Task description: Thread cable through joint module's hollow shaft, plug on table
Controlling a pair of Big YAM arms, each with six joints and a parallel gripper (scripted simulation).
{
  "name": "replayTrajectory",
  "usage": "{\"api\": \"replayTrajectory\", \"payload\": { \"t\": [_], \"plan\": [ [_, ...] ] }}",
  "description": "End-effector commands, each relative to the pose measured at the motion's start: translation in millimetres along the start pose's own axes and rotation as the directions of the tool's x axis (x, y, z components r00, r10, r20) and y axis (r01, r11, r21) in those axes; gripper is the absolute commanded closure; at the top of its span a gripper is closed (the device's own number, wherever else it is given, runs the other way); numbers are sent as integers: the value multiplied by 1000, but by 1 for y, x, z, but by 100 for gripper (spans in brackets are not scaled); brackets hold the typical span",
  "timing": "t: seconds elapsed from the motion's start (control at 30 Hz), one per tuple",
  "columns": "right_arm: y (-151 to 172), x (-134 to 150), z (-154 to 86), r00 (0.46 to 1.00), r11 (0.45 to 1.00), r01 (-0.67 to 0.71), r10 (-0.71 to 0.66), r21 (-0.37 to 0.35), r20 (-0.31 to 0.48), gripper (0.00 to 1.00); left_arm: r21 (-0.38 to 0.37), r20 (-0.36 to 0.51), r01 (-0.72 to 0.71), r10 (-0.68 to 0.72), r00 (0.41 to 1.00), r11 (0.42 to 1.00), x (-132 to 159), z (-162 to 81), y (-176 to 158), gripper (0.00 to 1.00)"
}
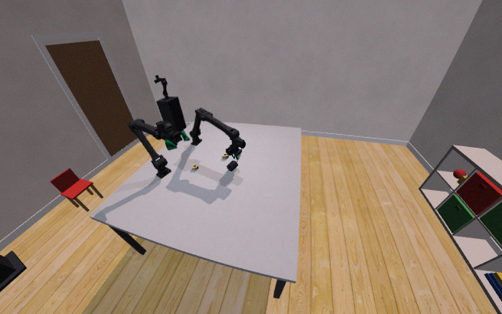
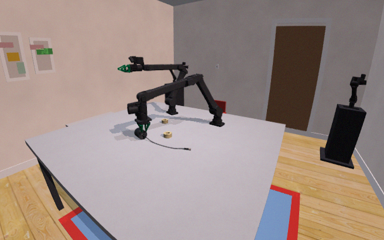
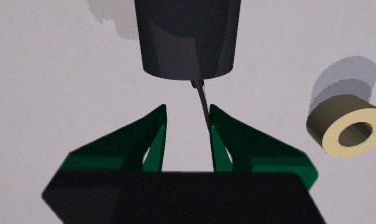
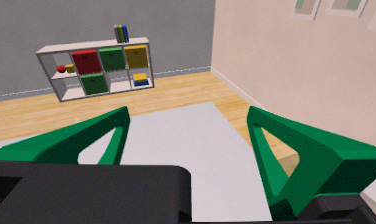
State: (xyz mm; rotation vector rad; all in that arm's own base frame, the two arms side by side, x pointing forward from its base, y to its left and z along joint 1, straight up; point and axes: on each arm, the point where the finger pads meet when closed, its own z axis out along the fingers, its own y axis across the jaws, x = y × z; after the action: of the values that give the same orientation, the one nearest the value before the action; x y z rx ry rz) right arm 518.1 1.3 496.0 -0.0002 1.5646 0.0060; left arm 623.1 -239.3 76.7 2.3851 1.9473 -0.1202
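Black joint module (image 1: 232,165) (image 2: 140,133) (image 3: 189,40), on the table (image 1: 252,218) (image 2: 187,184), with dark cable (image 2: 163,146) (image 3: 204,102) trailing from its end to a connector (image 2: 187,148). Left claw (image 1: 236,155) (image 2: 143,131) (image 3: 188,106): at the module, partly spread, nothing pinched; tan ring (image 1: 223,155) (image 2: 167,136) (image 3: 329,112) near. Right claw (image 1: 179,142) (image 2: 118,68) (image 4: 188,107): raised well apart, widely spread.

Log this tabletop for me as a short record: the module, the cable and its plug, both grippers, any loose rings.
joint module: black cylinder, by the left gripper
cable: runs from near the module; whether it passes through cannot be told
plug: on the table, at the cable's visible end
left gripper: partly open, holding nothing
right gripper: wide open, raised, holding nothing
tan rings: two, on the table
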Motion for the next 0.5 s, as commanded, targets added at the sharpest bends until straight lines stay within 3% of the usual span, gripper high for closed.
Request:
{"api": "replayTrajectory", "payload": {
  "t": [0.0,0.47],
  "plan": [
    [4,-49,2,996,1000,-6,7,-7,87,0,-28,4,-19,19,1000,999,-8,-13,-2,68],
    [4,-49,2,996,1000,-6,7,-7,87,0,-34,5,-17,17,1000,999,-7,-16,3,68]
  ]
}}
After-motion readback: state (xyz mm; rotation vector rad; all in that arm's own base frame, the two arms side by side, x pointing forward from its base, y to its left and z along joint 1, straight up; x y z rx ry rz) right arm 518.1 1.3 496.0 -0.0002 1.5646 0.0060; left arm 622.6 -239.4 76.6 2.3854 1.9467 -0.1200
